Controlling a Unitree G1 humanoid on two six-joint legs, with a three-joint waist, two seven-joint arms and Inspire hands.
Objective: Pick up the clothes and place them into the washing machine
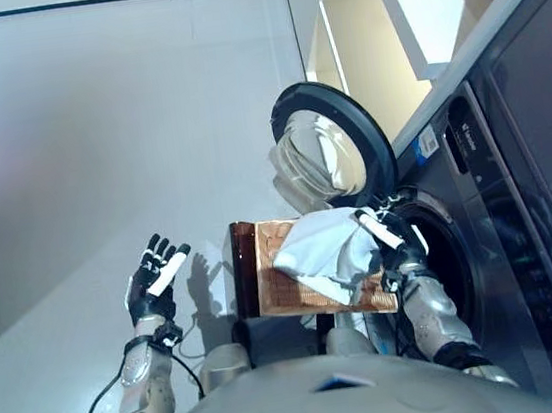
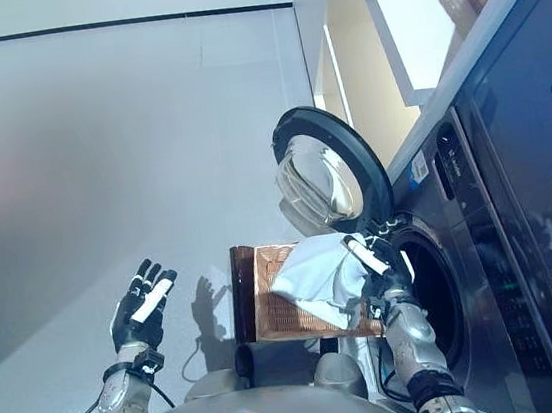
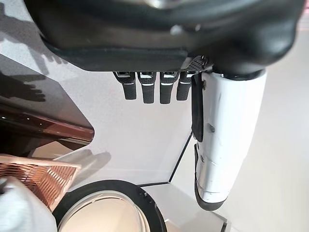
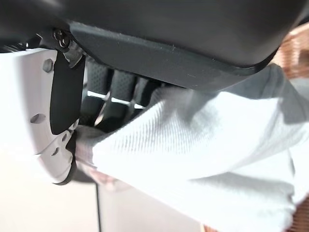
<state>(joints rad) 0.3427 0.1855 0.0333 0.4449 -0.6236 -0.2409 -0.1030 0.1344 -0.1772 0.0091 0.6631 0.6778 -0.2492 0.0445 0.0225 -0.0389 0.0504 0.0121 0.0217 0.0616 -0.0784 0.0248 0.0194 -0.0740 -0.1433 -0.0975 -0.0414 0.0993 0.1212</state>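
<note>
One front-loading washing machine fills the scene from two to five o'clock, its round door swung wide open toward twelve o'clock and the dark drum opening bare just right of centre. Next in size, a woven wicker basket sits at centre, just beside the drum mouth at its nine o'clock side. Draped over the basket's right end is a pale blue-white garment, lifted at its right end by the right hand, whose fingers and white-covered thumb are curled round a bunch of the cloth, as the right wrist view confirms.

To do this step well, I judge the hand should raise the garment until its trailing part clears the basket rim, then carry it toward three o'clock and deep into the drum before loosening, so nothing hangs over the door seal.

The left hand hangs at eight o'clock, fingers straight and spread, touching nothing.
</note>
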